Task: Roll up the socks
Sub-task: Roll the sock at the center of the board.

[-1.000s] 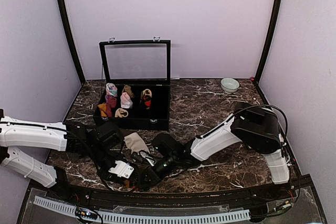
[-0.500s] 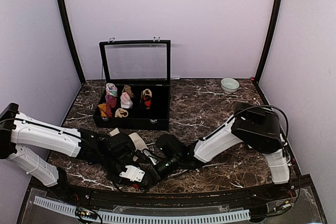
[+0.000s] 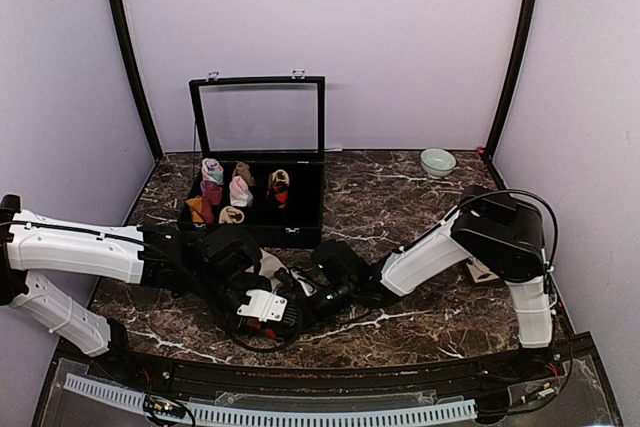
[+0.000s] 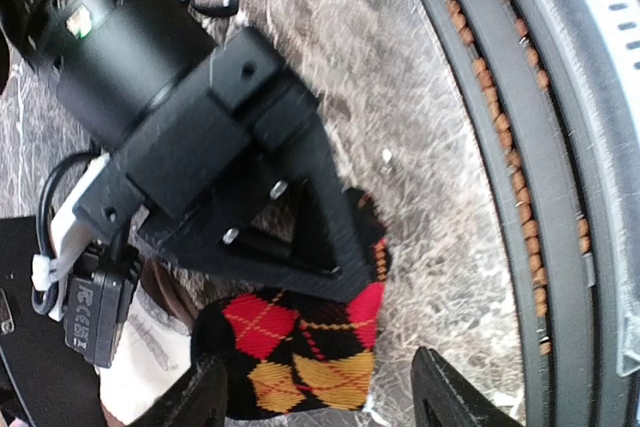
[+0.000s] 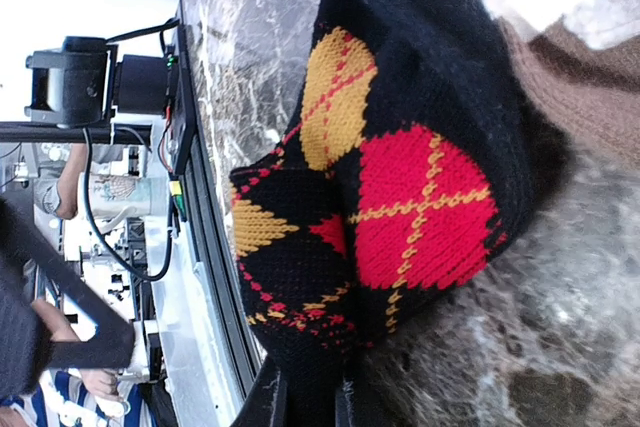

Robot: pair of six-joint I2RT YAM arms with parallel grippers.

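Both grippers had drawn back from the near edge toward the box since a second earlier, and the left fingers had spread wider. The black argyle sock (image 4: 300,347) lay bunched on the marble table (image 3: 420,197) in front of the box, between the two grippers. Seen from the right wrist, its long axis ran from a pinched black end to a rounded fold, with red and orange diamonds facing the camera. The right gripper (image 5: 305,399) was clamped on that black end. The left gripper (image 4: 320,402) stood at the sock's other side with its fingers (image 4: 195,399) apart, one at each side of the fabric's edge, squeezing nothing. The cream sock (image 4: 135,367) lay touching the argyle one, its brown band showing.

Behind them stood the black box (image 3: 262,235), its glass lid (image 3: 258,117) upright. Rolled bundles (image 3: 222,195) in pink, tan and orange sat in its left and middle compartments. A pale bowl (image 3: 437,161) sat well apart at the table's far right.
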